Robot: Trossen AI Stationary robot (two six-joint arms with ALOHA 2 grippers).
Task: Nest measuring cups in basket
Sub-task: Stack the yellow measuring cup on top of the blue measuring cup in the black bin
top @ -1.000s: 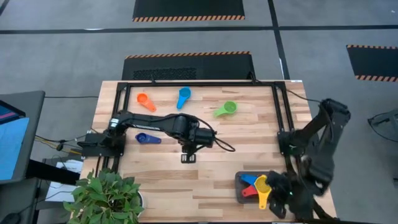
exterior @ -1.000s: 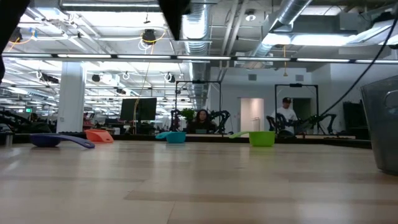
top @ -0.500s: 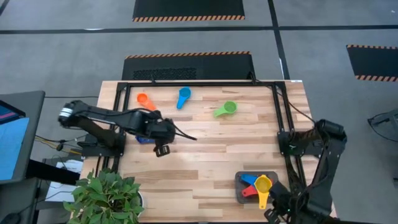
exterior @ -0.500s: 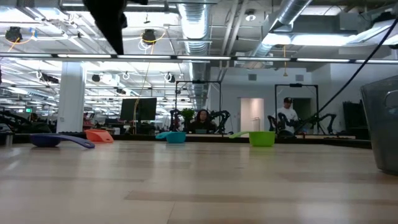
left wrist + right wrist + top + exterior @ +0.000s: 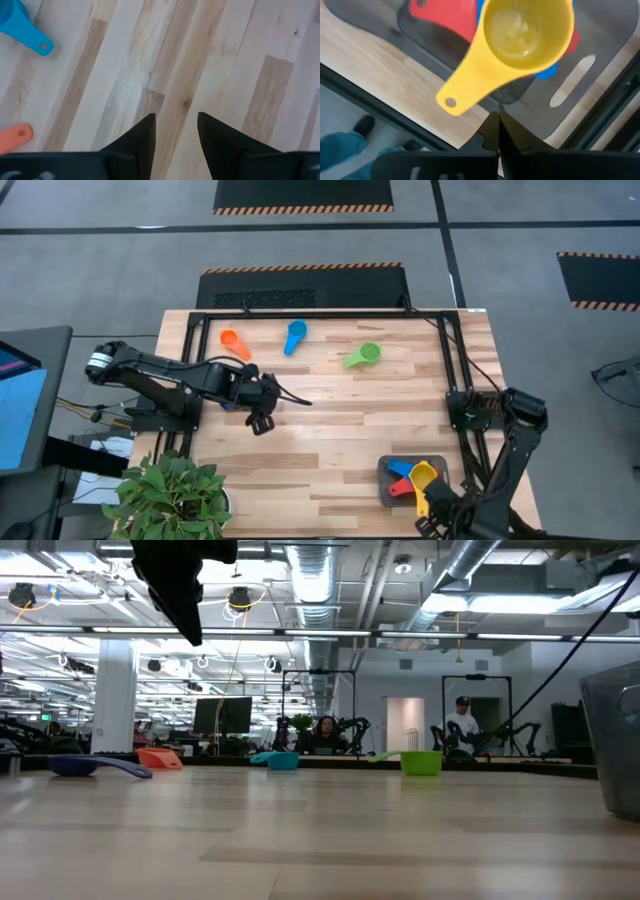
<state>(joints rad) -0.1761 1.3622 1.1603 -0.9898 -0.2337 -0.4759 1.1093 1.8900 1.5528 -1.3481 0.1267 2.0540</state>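
My left gripper point(image 5: 175, 117) hangs open over bare wood at the table's left middle point(image 5: 260, 420), holding nothing. A dark blue cup point(image 5: 80, 766) lies on the wood just left of it, mostly covered by the arm in the high view. Orange point(image 5: 232, 340), light blue point(image 5: 295, 333) and green point(image 5: 365, 356) cups lie along the far side. The dark basket point(image 5: 383, 480) at the near right holds a yellow cup point(image 5: 520, 35) lying on a red cup point(image 5: 440, 25) and a blue one point(image 5: 400, 469). My right gripper point(image 5: 497, 120) is shut above the basket's near edge, below the yellow cup's handle.
A black frame point(image 5: 320, 315) runs round the far side and both flanks of the table. A potted plant point(image 5: 175, 495) stands at the near left corner. Bare wood lies between the left gripper and the basket. People and other rigs show in the room beyond the table.
My left gripper has swung from the table's middle toward its left edge, sinking a little and rolling, and now hangs next to the dark blue cup. My right gripper has sunk and drawn back toward the near edge, tipping until it points down. The cups have stayed where they were.
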